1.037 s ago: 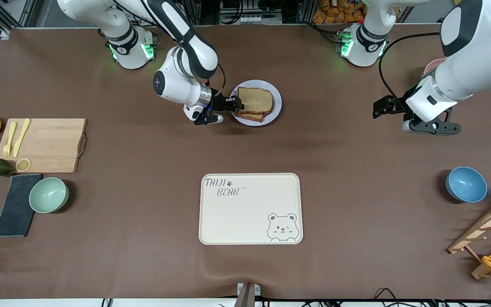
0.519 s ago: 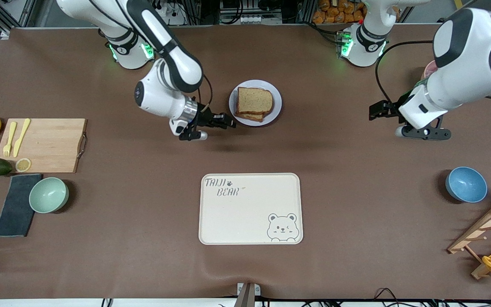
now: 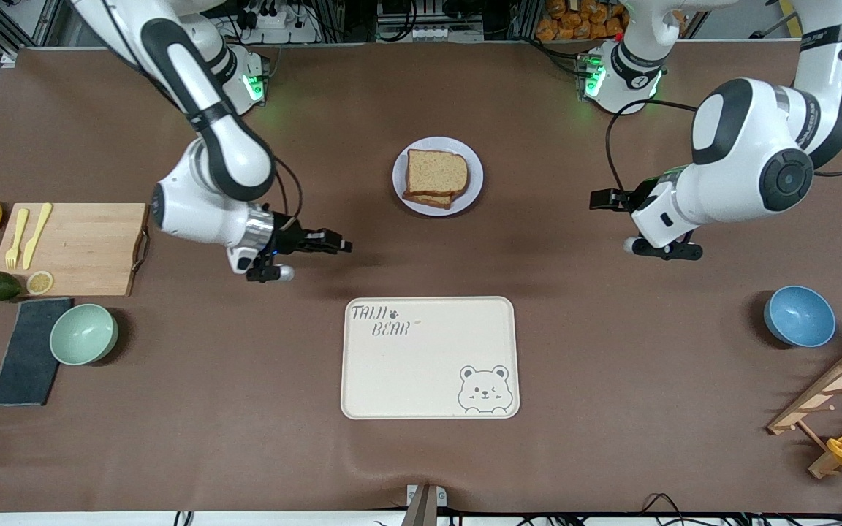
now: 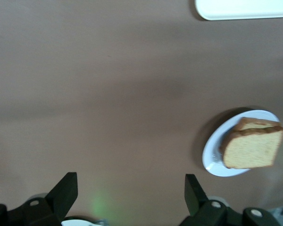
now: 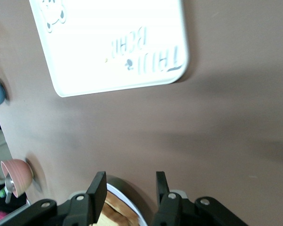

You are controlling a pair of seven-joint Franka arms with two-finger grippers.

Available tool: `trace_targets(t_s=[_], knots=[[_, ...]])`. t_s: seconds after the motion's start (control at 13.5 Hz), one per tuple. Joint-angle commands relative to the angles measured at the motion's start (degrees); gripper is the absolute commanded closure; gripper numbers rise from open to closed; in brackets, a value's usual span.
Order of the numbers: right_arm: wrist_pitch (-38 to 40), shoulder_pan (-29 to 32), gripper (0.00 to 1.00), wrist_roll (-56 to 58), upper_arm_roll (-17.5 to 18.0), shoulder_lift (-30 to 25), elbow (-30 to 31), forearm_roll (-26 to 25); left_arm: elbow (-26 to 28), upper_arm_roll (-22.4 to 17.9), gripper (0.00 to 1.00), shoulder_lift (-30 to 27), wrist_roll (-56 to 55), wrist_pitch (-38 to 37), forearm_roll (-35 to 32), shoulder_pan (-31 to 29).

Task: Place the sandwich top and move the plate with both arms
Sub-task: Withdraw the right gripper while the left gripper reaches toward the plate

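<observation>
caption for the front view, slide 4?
Sandwich top sits on the plate; right pincer and left pincer, both empty, flank it.

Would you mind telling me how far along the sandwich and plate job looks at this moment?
Done: the sandwich top lies on the stack on the plate. In hand: nothing. The right gripper, jaws partly open and empty, is over bare table toward the right arm's end; the left gripper, open and empty, is over bare table toward the left arm's end. Left: both arms gripping and moving the plate.

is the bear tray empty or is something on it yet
Empty. The bear tray shows only its printed lettering and bear face; the plate with the sandwich top sits on the table farther from the front camera.
</observation>
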State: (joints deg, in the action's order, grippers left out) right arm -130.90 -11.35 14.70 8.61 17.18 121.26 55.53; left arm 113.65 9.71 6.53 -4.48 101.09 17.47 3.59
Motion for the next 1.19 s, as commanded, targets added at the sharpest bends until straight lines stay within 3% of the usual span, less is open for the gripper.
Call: trace_targets(t_s=[0.0, 0.22, 0.44, 0.67, 0.81, 1.11], knots=[[9.8, 9.0, 0.50, -0.7, 1.0, -0.5, -4.1, -7.4, 4.0, 0.3, 0.00, -0.7, -0.4, 3.7, 5.1, -0.2], [17.9, 15.2, 0.50, -2.0, 0.9, -0.5, -9.3, -15.8, 10.4, 3.7, 0.00, -0.6, -0.4, 11.3, 8.7, -0.2], [23.8, 16.9, 0.49, -11.2, 1.1, -2.0, -15.9, -28.9, 16.2, 7.7, 0.00, 0.3, 0.5, 19.1, 11.9, -0.2], [34.4, 17.1, 0.35, -18.2, 1.0, -2.8, -24.5, -40.7, 16.7, 9.4, 0.00, 2.9, 3.9, 21.3, 15.0, 0.0], [39.3, 18.1, 0.28, -18.2, 1.0, -5.3, -26.9, -45.2, 17.0, 10.3, 0.00, 6.3, 7.4, 21.5, 15.1, 0.2], [44.4, 21.4, 0.21, -18.2, 0.9, -16.3, -26.4, -50.7, 16.4, 10.6, 0.00, 11.4, 9.1, 22.8, 15.2, 2.6]])
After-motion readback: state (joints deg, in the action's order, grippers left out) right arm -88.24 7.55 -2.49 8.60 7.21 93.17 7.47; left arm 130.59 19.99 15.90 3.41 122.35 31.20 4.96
